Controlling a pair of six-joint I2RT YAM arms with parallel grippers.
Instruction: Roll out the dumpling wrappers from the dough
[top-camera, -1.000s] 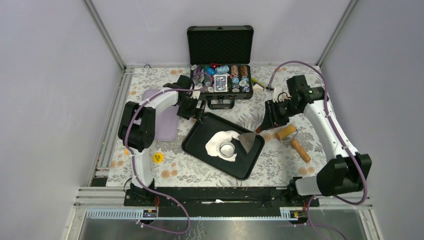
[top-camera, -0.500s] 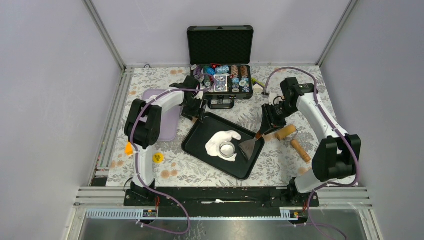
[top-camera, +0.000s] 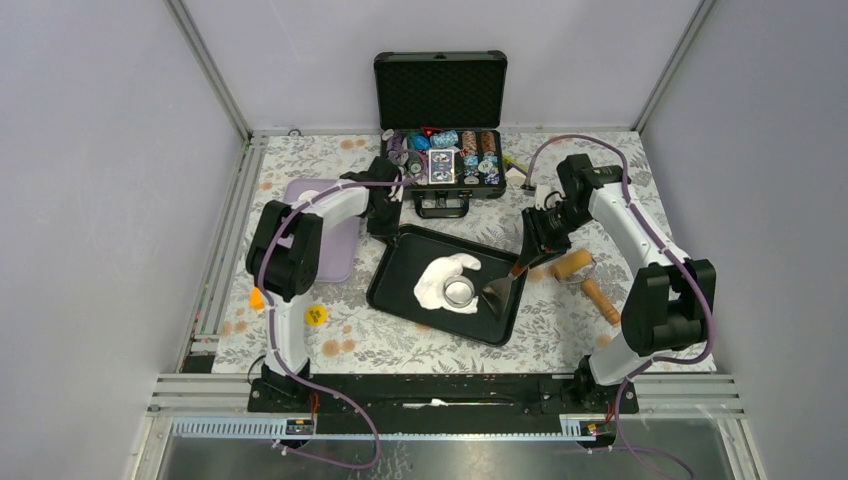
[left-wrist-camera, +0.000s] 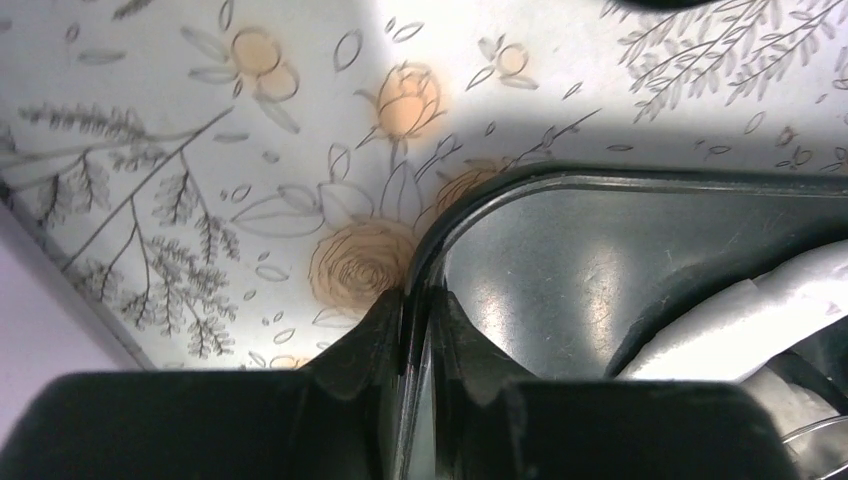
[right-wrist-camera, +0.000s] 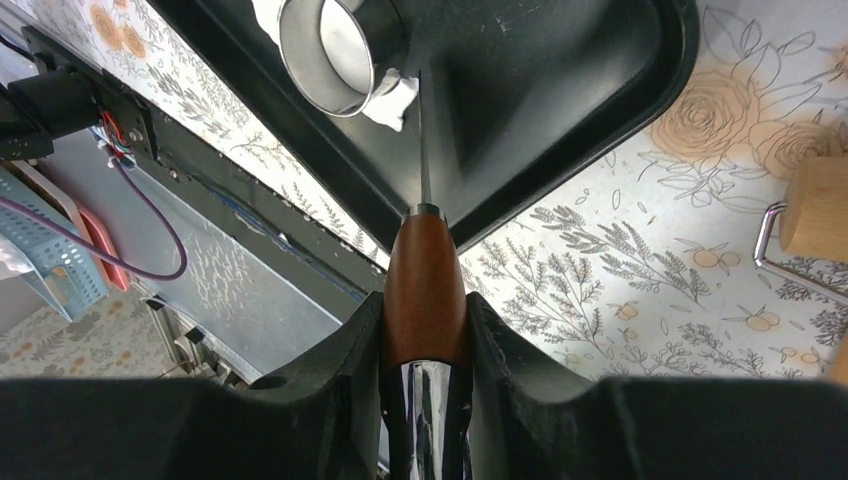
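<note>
Dough (top-camera: 437, 280) lies flat in the black tray (top-camera: 400, 292), with a steel ring (top-camera: 459, 293) standing on it. Left gripper (left-wrist-camera: 418, 318) is pinched tight on the tray's corner rim. Right gripper (right-wrist-camera: 425, 330) clamps the wooden handle of a scraper (right-wrist-camera: 424, 265), whose blade reaches the dough beside the ring.

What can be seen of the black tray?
The tray is black and glossy, rectangular with rounded corners and a raised rim. It lies flat and skewed on the floral cloth, mid-table. The left gripper has its jaws shut on the rim at the far left corner. Inside lies the dough with a steel ring on it. A scraper blade reaches in from the right.
</note>
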